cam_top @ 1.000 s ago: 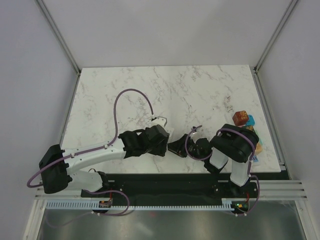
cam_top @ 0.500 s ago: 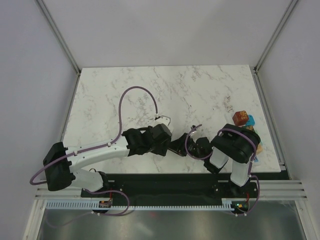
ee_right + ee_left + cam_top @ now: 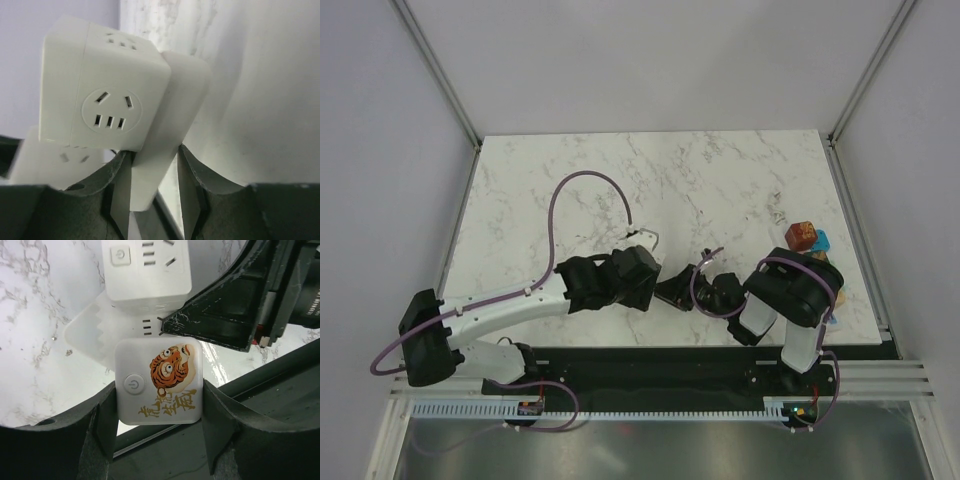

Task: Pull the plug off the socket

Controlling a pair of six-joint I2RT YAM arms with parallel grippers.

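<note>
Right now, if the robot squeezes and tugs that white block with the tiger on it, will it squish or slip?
Probably no squish: the tiger block looks like hard plastic with neat rounded corners. It might slip a little, since its sides look smooth between the fingers of the left gripper.

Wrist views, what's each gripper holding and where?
Left gripper: tiger-printed cube, by its opposite side faces. Right gripper: flat white piece beside the socket cube, near end.

The socket cube (image 3: 147, 270) and tiger-printed plug (image 3: 159, 381) are moulded in smooth white plastic; the bench (image 3: 720, 180) is finished in glossy marble.
</note>
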